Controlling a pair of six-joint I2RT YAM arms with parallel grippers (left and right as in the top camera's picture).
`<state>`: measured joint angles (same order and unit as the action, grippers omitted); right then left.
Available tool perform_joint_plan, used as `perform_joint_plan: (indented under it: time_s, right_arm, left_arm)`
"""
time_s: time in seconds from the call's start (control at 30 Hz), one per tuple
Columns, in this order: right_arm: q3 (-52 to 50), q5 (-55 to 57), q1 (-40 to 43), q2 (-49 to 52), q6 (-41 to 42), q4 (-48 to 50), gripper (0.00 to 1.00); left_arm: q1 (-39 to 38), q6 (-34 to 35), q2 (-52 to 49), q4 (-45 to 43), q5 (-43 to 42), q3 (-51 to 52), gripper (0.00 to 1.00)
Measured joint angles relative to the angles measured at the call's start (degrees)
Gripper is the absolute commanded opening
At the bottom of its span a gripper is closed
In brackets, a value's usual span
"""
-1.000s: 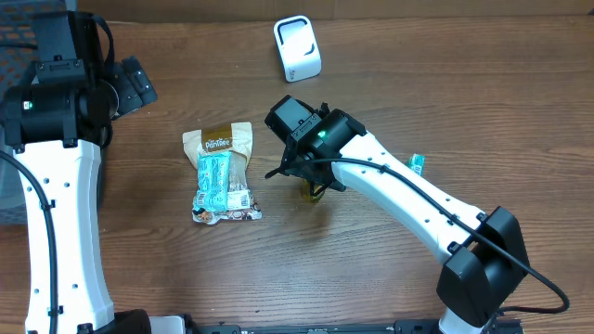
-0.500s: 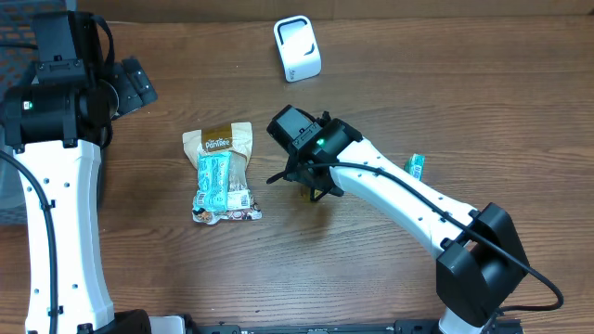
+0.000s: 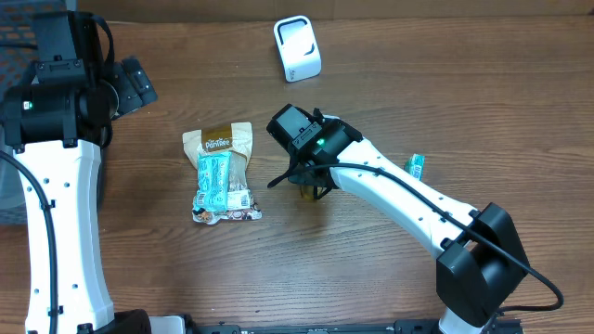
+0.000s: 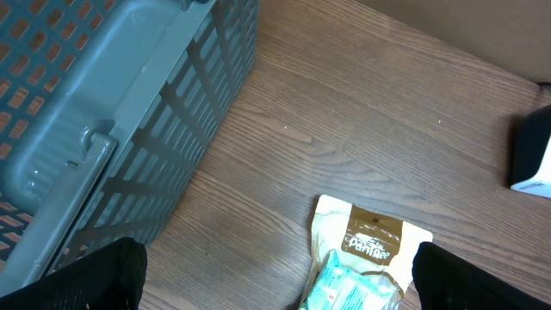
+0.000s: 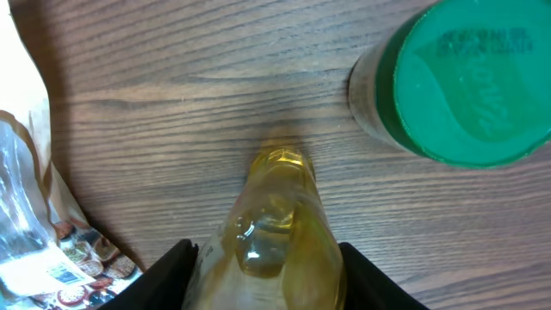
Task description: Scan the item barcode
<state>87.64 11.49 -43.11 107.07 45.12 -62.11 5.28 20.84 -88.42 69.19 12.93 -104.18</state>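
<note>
A yellow translucent plastic bottle (image 5: pixel 277 215) is stood on the brown wooden worktop (image 3: pixel 418 83), just right of the tan and teal snack bag (image 3: pixel 223 172) in the overhead view. It is flanked by the right gripper (image 5: pixel 269 280), whose fingers (image 5: pixel 176 277) are drawn close to both its sides (whether it is truly gripped cannot be told). A green round lid (image 5: pixel 469 82) is seen beyond the bottle. The left gripper (image 4: pixel 280 267) is held wide open and empty, above and left of the bag, beside a grey-blue slatted plastic basket (image 4: pixel 103 112). A white box-shaped scanner (image 3: pixel 297 48) is stood well beyond the bag.

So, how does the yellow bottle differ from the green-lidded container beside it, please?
The yellow bottle is translucent and narrow; the green-lidded container is opaque and wide. The bottle sits between the right fingers; the container stands clear of them. Both rest on the table.
</note>
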Motion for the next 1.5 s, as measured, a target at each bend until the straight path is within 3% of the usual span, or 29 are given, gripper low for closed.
perform_joint_plan:
  time_s: [0.13,0.37,0.77,0.87,1.03,1.17,1.23,1.37,1.5]
  right_arm:
    - [0.0,0.07,-0.02,0.0,-5.53,0.07,0.56]
    - [0.0,0.09,0.0,0.0,-7.98,0.44,0.65]
    - [0.0,0.59,0.0,0.0,-9.11,2.23,0.66]
    - [-0.22,0.66,0.0,0.0,-8.81,2.62,0.64]
    - [-2.62,0.87,0.0,0.0,-7.82,3.69,0.43]
    - [-2.62,0.98,0.0,0.0,-9.22,4.48,0.42]
    - [-2.62,0.96,0.0,0.0,-11.34,4.5,0.44]
    - [-2.62,0.98,0.0,0.0,-18.73,4.13,0.68]
    - [-2.64,0.94,0.0,0.0,-23.76,4.11,0.77]
  left_arm:
    - [0.02,0.0,0.0,0.0,0.0,0.0,1.0]
    - [0.0,0.0,0.0,0.02,0.0,0.0,1.0]
    - [0.0,0.0,0.0,0.0,0.0,0.0,1.0]
    - [0.0,0.0,0.0,0.0,0.0,0.0,1.0]
    - [0.0,0.0,0.0,0.0,0.0,0.0,1.0]
    - [0.0,0.0,0.0,0.0,0.0,0.0,1.0]
    - [0.0,0.0,0.0,0.02,0.0,0.0,1.0]
    - [0.0,0.0,0.0,0.0,0.0,0.0,1.0]
    - [0.0,0.0,0.0,0.02,0.0,0.0,0.99]
